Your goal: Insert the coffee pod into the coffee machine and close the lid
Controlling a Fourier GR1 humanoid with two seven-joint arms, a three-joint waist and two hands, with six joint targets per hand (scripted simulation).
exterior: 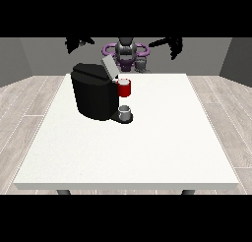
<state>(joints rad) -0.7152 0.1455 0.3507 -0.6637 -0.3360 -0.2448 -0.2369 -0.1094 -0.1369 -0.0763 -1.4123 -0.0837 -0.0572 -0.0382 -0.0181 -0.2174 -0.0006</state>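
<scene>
Black robot hand (78, 42) and its twin (173, 43) aloft, empty, finger spread indiscernible.

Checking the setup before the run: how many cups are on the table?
1. A red pod holder sits against the coffee machine by its raised lid, and a small grey cup stands on the machine's base below it. The machine could hide others behind it.

Bare room: grey walls (29, 59), wood-plank floor (29, 103), white table (147, 152).
</scene>
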